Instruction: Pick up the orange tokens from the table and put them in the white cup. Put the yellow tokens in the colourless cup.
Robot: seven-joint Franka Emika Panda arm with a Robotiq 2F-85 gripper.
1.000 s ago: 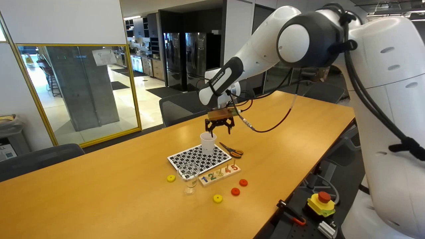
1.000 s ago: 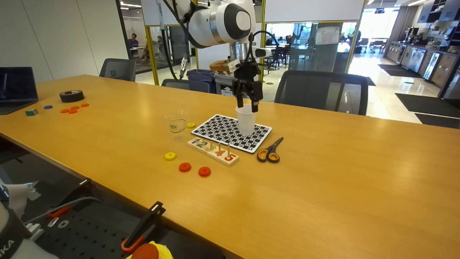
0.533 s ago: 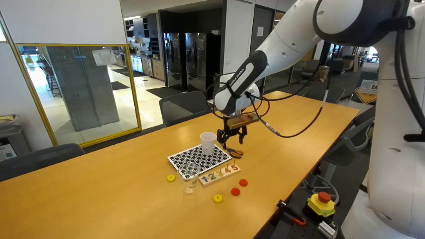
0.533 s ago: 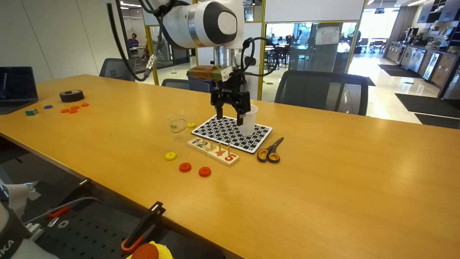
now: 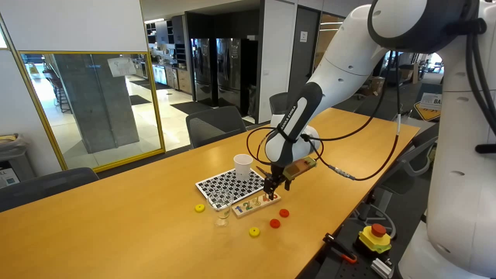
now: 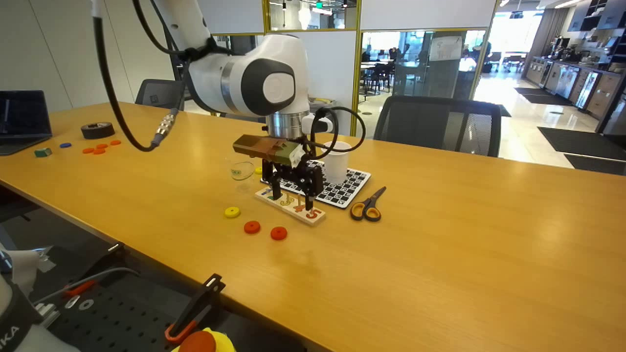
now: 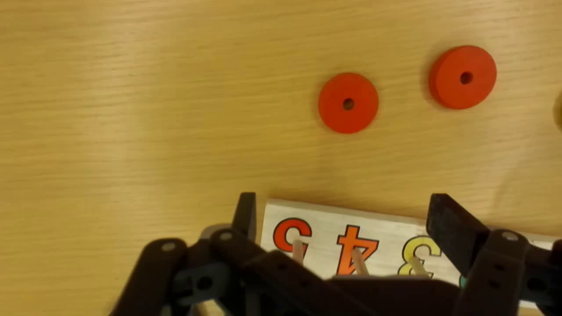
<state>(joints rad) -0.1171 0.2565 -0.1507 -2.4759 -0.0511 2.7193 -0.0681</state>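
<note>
Two orange-red tokens [image 5: 284, 213] [image 5: 274, 223] lie flat on the wooden table [image 5: 128, 224], also in the wrist view [image 7: 348, 103] [image 7: 463, 77]. One yellow token [image 6: 232, 212] lies near them; another yellow token [image 5: 199, 208] lies beside the colourless cup [image 5: 221, 211]. A yellow edge [image 7: 558, 112] shows at the wrist view's right border. The white cup [image 6: 336, 168] stands upright on the checkerboard; its inside is hidden. My gripper [image 7: 343, 197] is open and empty above the numbered peg board, short of the orange-red tokens. It also shows in both exterior views [image 5: 279, 192] [image 6: 293, 201].
The peg board [image 5: 252, 204] with upright pegs lies beside the checkerboard [image 5: 217, 186]. Scissors [image 6: 367, 208] lie near the board's corner. Several flat orange discs [image 6: 99, 151], a blue piece [image 6: 65, 145], black tape [image 6: 97, 130] and a laptop [image 6: 22, 120] are farther along the table.
My gripper has moved from above the white cup, down and across to over the peg board. It stays open. The cups and tokens have not moved.
</note>
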